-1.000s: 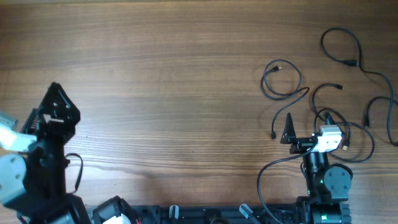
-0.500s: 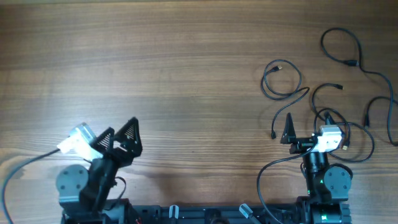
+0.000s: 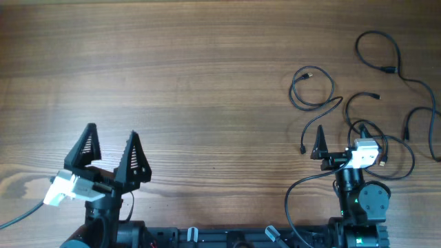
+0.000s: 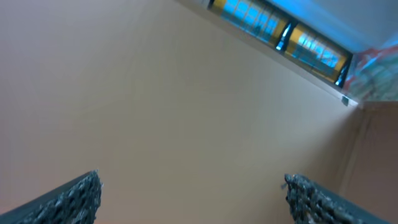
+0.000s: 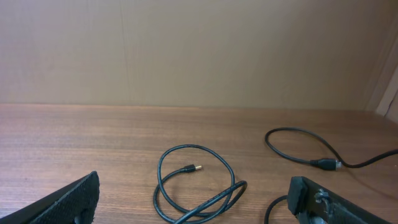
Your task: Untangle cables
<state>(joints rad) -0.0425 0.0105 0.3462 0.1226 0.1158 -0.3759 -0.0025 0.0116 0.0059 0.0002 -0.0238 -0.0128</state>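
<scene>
Black, thin and scattered: the thin black cables with small plug ends (image 3: 358, 127) lie at the right-hand end of the brown wood-grain tabletop (image 3: 193, 76). One coiled black cable with a gold-tipped plug (image 5: 189, 168) sits apart, nearer the middle. Another looped black cable (image 3: 389, 69) is off toward the far right corner. The rest cross each other right around the right arm (image 3: 351, 182).

The right fingers (image 5: 68, 202) are spread wide with nothing between them, well above the wood, the coil just ahead. The left fingers (image 3: 133, 162) are spread wide too and empty. They sit at the near left edge, well apart from every cable, and tilt up toward the wall.

Now the danger, as I read it. That right arm stands among the crossed loops, so any careless sweep could hook a strand and drag the separate cords into a clump. These cords lie flat and skinny, so fingers closing on one may slip off or scrape the wood. And the thick black wire from the arm's base (image 3: 291, 200) curls close by, easy to snag or to mistake for a cord.

Underneath, the tabletop is matte with a streaky grain. Behind it stands a plain beige wall (image 5: 186, 50), and high up runs a strip of blue-lit panes (image 4: 280, 28); what they are I can't tell.
</scene>
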